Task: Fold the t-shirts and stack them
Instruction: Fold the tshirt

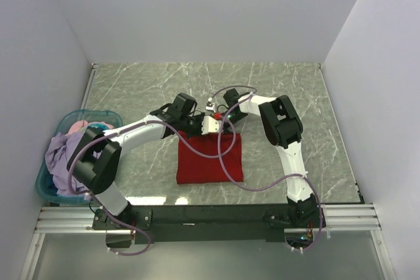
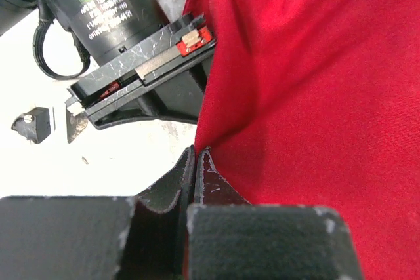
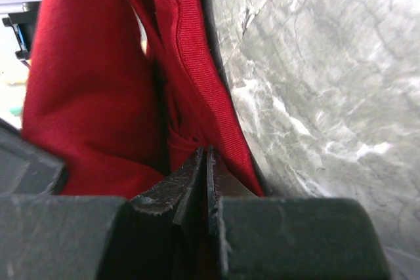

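Note:
A bright red t-shirt (image 1: 209, 159) lies as a folded rectangle in the middle of the marble table. Both grippers meet at its far edge. My left gripper (image 1: 197, 129) is shut on a fold of the red cloth (image 2: 302, 83), its jaws pinched together at the cloth's edge (image 2: 197, 152). My right gripper (image 1: 223, 126) is shut on the red hem (image 3: 197, 77), which rises bunched from between its jaws (image 3: 205, 152). Lavender (image 1: 62, 155), pink (image 1: 79, 124) and teal-blue (image 1: 98, 126) t-shirts lie heaped at the far left.
A translucent teal basket (image 1: 46, 188) at the table's left edge holds the other shirts. White walls close in the table on three sides. Purple cables loop over the red shirt. The right gripper's body (image 2: 141, 73) sits close beside the left one.

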`<action>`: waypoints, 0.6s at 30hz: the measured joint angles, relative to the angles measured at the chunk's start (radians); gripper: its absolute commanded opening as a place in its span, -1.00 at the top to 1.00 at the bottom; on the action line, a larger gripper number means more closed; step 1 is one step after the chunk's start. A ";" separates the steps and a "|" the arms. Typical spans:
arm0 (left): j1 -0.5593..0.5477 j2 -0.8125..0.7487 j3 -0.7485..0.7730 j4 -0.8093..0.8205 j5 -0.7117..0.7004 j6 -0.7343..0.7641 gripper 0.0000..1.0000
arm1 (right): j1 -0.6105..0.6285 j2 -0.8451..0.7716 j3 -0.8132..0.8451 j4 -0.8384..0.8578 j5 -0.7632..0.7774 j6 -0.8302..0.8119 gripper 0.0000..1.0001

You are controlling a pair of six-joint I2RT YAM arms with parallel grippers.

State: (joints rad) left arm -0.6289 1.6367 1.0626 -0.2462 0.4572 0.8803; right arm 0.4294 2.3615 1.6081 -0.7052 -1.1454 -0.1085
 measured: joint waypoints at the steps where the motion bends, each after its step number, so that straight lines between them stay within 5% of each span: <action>1: 0.000 0.008 0.000 0.007 -0.003 0.002 0.88 | 0.000 0.000 0.001 -0.008 0.001 -0.005 0.70; 7: 0.000 0.025 -0.016 0.057 -0.031 0.023 0.22 | -0.014 -0.018 0.018 -0.068 0.057 -0.030 0.43; 10: 0.005 0.025 -0.016 0.069 -0.041 0.020 0.05 | -0.026 -0.061 0.030 -0.101 0.147 -0.046 0.25; 18: 0.063 -0.070 0.008 -0.056 0.022 -0.096 0.03 | -0.059 -0.174 0.131 -0.183 0.385 -0.097 0.06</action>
State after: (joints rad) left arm -0.5655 1.5665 1.0710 -0.3023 0.4793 0.7841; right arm 0.3702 2.1876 1.7390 -0.8883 -0.7609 -0.2054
